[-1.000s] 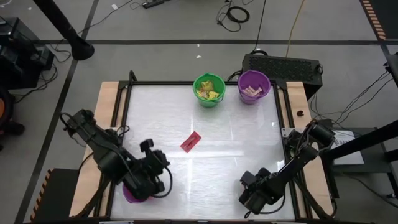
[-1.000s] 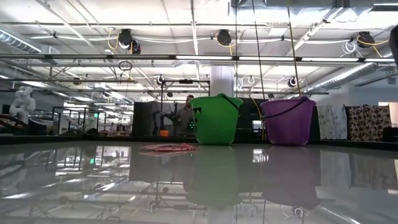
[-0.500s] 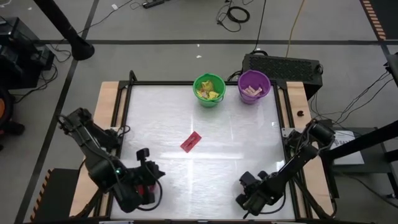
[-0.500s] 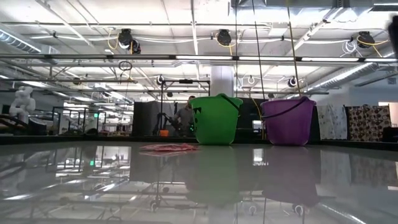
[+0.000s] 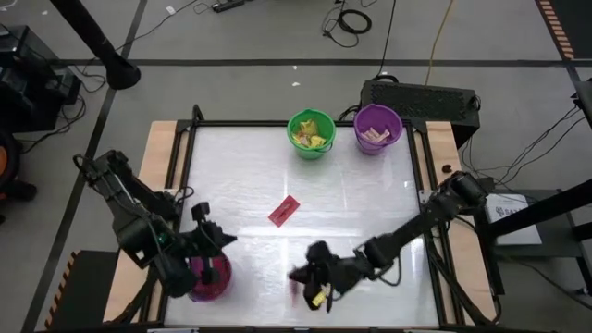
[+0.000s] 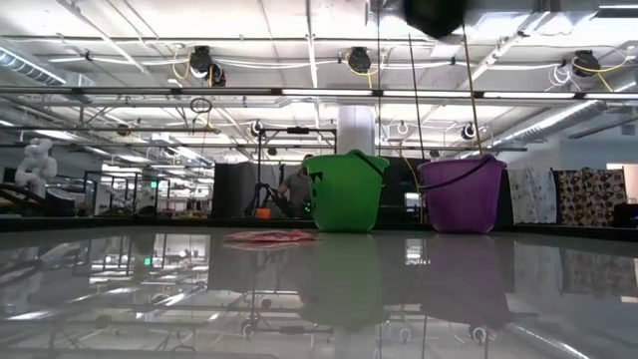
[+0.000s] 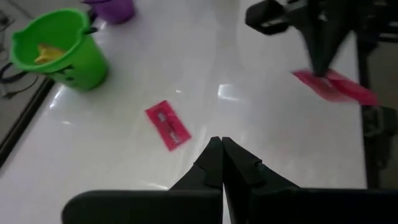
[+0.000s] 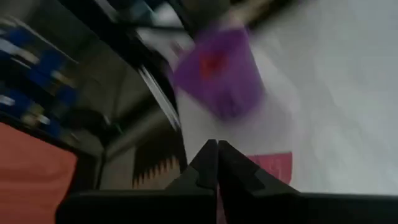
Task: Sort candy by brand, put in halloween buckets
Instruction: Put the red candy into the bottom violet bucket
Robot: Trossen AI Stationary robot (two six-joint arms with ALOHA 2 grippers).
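High view: a red packet (image 5: pixel 284 211) lies mid-frame, long axis running lower left to upper right. The green bucket (image 5: pixel 311 135) and a purple bucket (image 5: pixel 377 129) stand at upper centre; another purple bucket (image 5: pixel 206 278) sits lower left beside the left gripper (image 5: pixel 205 242), fingers together, empty. The right gripper (image 5: pixel 303 277) is at lower centre.

Low view: both far buckets, packet flat at their left.

Left wrist view: no print is readable on the packet.

Right wrist view: the fingers (image 8: pixel 208 163) meet over a pink packet (image 8: pixel 268 165).
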